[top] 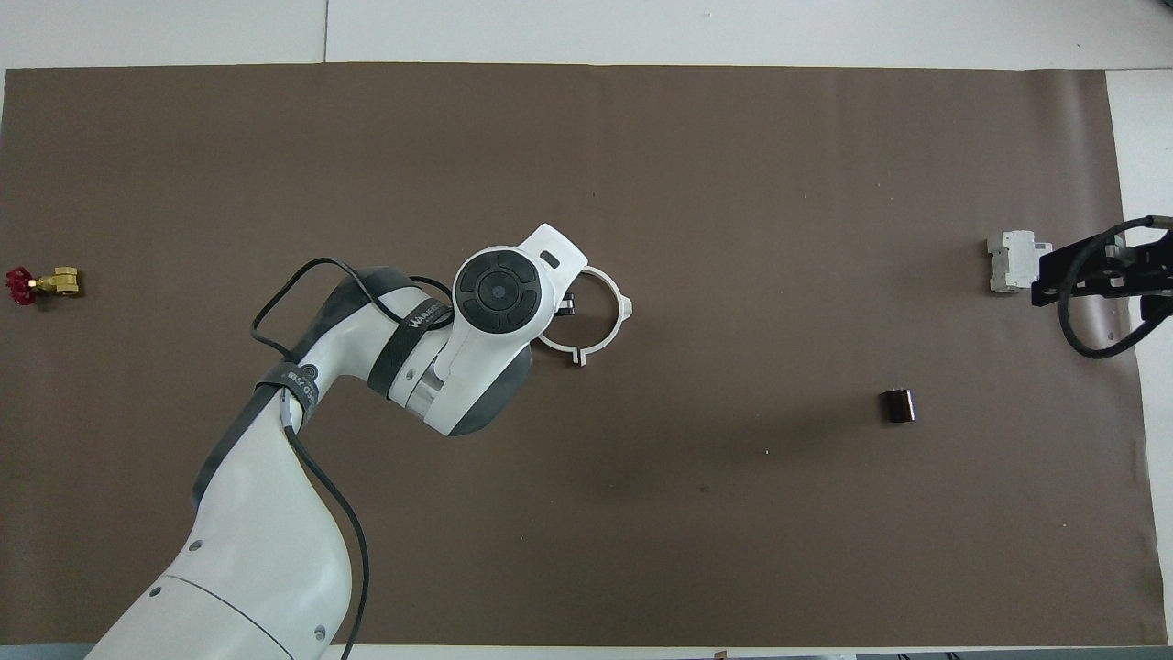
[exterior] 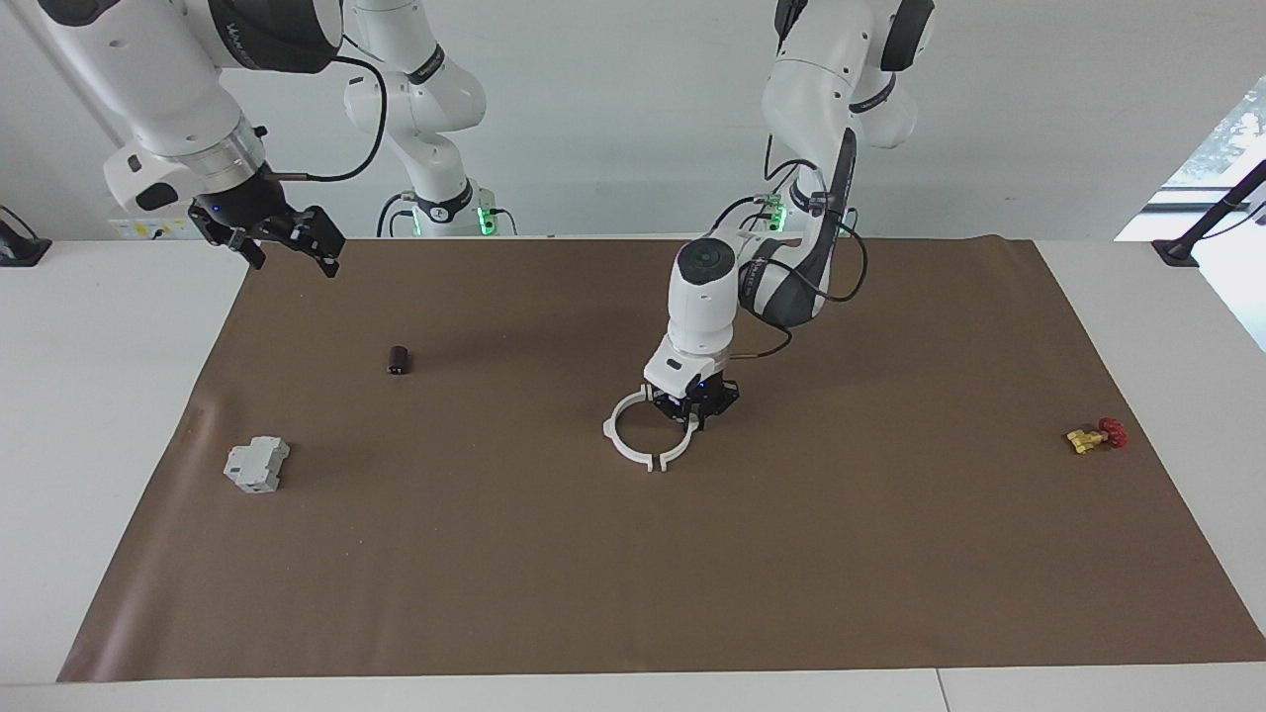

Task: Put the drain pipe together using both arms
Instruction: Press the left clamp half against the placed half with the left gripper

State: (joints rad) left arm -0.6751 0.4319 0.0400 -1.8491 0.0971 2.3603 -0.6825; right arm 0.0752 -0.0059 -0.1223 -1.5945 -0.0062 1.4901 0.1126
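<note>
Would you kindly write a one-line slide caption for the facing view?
Left gripper shut on one drain pipe half, its ends brought to the other half; open right gripper waits, raised.

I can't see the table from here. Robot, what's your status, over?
Left gripper shut on one white half, pressed against the other half into a ring. Right gripper open, raised over the mat's edge, waiting. Nothing in the way.

Bright, even indoor light, both views sharp, no motion blur. Daylight glare blows out the window (exterior: 1221,158) at frame edge in facing view. Soft, faint shadows on brown mat (exterior: 890,554), e.g. beside small dark cylinder (top: 897,405). No obvious edge distortion.
</note>
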